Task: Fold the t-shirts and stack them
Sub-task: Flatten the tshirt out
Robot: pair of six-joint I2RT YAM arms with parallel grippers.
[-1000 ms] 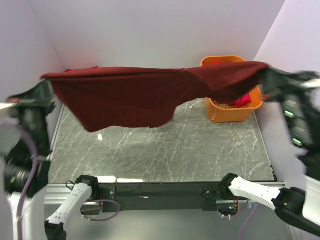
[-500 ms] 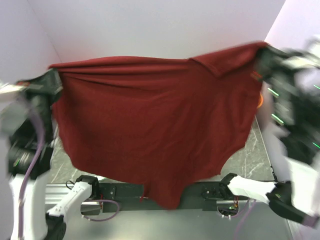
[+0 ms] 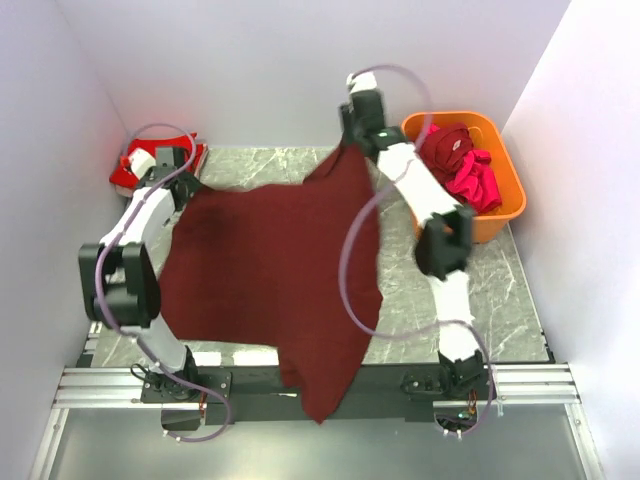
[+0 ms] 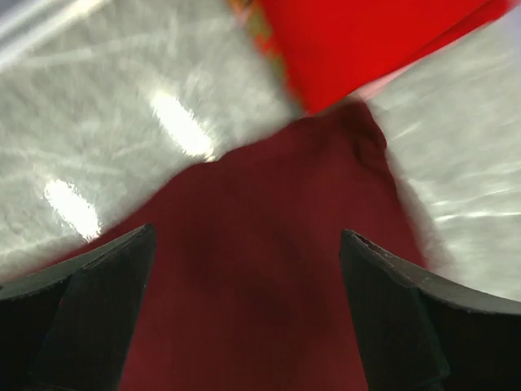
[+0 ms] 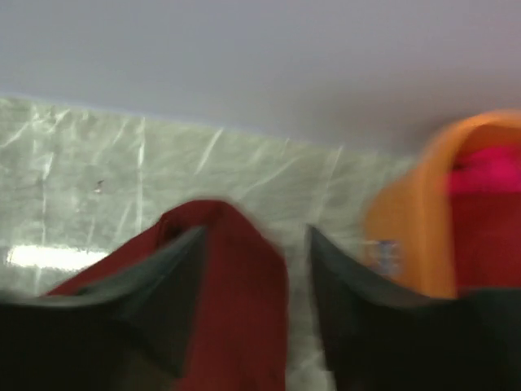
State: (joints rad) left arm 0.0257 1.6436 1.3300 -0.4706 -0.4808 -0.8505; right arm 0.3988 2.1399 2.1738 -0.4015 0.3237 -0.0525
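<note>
Both my arms reach to the far side of the worktop (image 3: 480, 300). My left hand (image 4: 248, 244) is low, fingers spread wide over the far left corner of the maroon shirt (image 3: 270, 270), gripping nothing, near a red shirt (image 4: 366, 41). My right hand (image 5: 256, 236) straddles the far right corner beside the basket (image 3: 500, 215); blur hides whether it pinches. The maroon shirt lies spread, part of its near side over the front edge.
</note>
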